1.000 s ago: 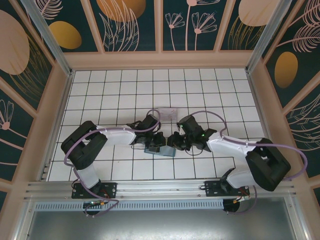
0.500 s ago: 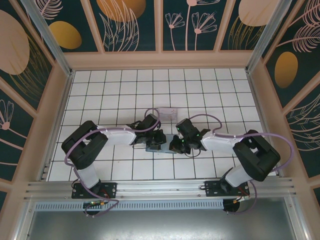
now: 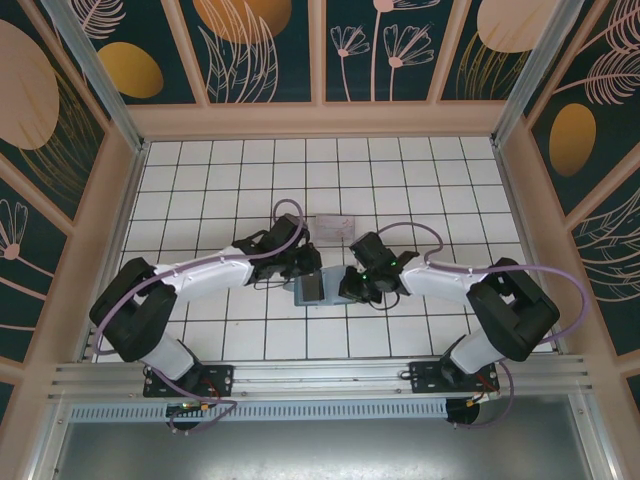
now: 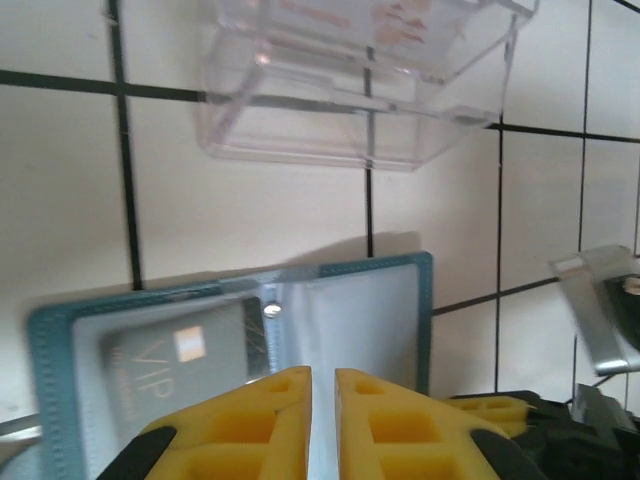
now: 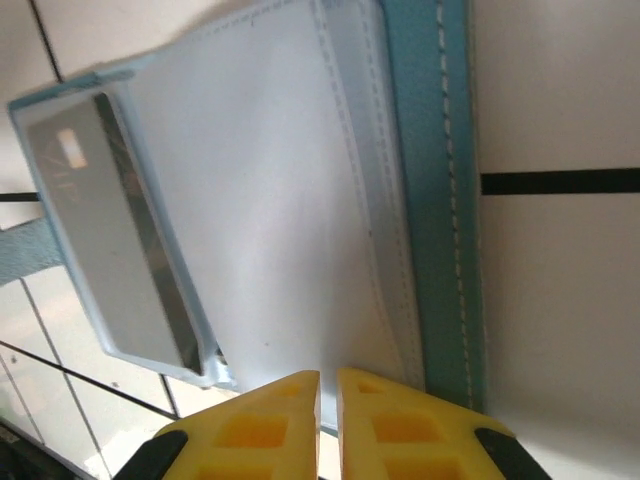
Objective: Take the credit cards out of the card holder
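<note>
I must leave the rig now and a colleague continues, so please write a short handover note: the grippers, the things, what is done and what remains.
Left gripper: shut, tips over the open card holder; a grip cannot be confirmed.
Right gripper: shut, tips at the holder's edge; same doubt.
Things: the card holder is open between both grippers; a grey VIP card sits in its clear pocket; a clear plastic box stands just beyond.
Done: holder opened.
Left: pull the card out of the pocket.
</note>
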